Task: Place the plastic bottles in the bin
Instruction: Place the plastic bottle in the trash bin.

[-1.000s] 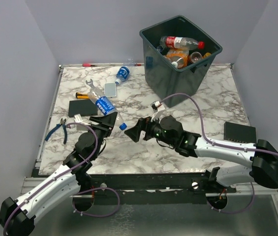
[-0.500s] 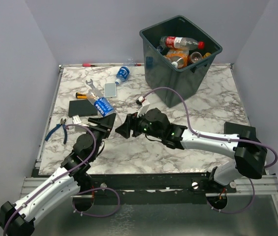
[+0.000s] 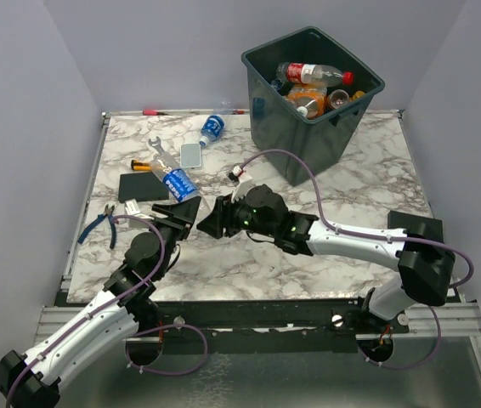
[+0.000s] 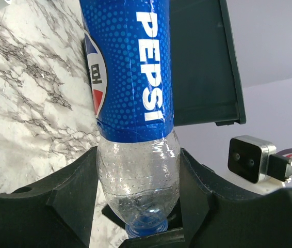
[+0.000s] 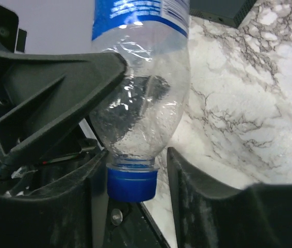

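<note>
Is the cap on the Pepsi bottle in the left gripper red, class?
No: the right wrist view shows the bottle ending in a blue cap.

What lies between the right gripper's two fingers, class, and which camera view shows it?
The blue cap and neck of the Pepsi bottle, whose body the left gripper grips; the right wrist view shows it.

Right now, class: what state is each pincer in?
Left pincer: shut on the bottle.
Right pincer: open, straddling the bottle's cap, a gap on one side.
</note>
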You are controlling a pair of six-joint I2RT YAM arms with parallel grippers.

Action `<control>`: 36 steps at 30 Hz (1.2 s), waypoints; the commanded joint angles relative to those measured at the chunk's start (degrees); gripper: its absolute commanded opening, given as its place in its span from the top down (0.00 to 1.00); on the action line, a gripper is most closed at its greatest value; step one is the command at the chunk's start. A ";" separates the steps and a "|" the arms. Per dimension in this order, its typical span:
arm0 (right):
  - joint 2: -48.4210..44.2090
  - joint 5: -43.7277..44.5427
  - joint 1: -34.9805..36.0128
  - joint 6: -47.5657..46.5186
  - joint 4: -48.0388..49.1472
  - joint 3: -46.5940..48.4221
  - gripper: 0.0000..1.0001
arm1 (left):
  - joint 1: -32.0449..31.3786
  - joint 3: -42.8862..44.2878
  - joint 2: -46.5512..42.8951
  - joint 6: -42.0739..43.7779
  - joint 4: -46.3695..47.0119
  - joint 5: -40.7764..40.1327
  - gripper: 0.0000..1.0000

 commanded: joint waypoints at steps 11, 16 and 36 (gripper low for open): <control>-9.03 1.57 0.11 -6.08 -18.83 3.68 0.99 | -0.26 9.23 -1.06 16.96 -10.91 -1.24 0.01; -18.56 5.56 -1.32 -11.60 -44.32 9.30 1.00 | -0.26 20.15 0.55 45.57 -12.91 1.69 0.01; -23.93 -7.45 -1.63 -18.07 -76.33 26.77 1.00 | -4.64 29.50 15.65 133.86 -33.29 38.27 0.01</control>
